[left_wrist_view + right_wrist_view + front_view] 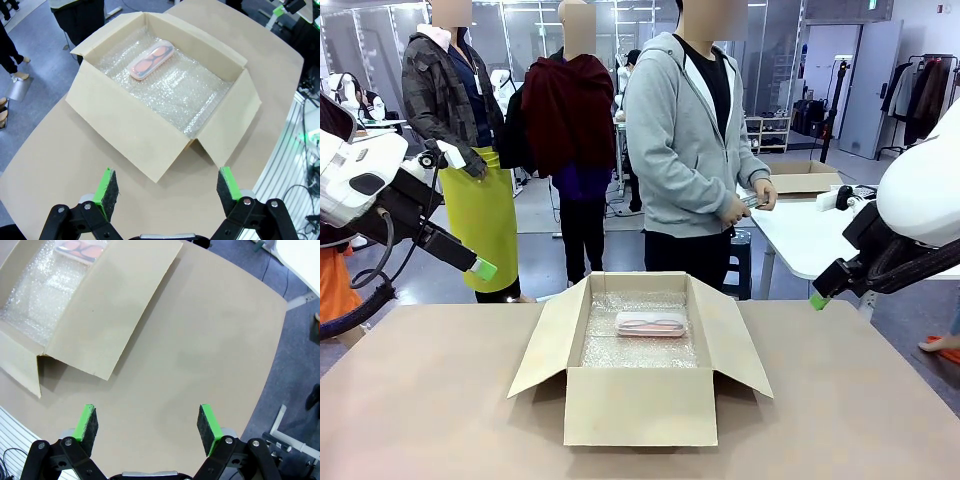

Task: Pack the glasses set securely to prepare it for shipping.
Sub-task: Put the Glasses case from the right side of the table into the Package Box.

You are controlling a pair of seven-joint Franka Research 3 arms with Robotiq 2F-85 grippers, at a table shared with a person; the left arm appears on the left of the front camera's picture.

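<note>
A pale pink case (650, 323) of the glasses set, in clear wrap, lies on the bubble wrap toward the far side of the open cardboard box (640, 405). It also appears from the left wrist as the pink case (151, 60) and at the top edge of the right wrist view as the case (80, 247). My left gripper (480, 266) hangs open above the table's left side, well clear of the box (125, 125); its jaws (167, 187) hold nothing. Open and empty too, my right gripper (818, 298) hovers off the right side; its green pads (207, 422) stand over bare table.
The box flaps (545, 340) spread out left and right, and one flap (115, 305) lies near my right gripper. A person in a grey hoodie (685, 140) stands at the far side, hands together on a small object. More people stand behind. A white table (810, 235) is at the back right.
</note>
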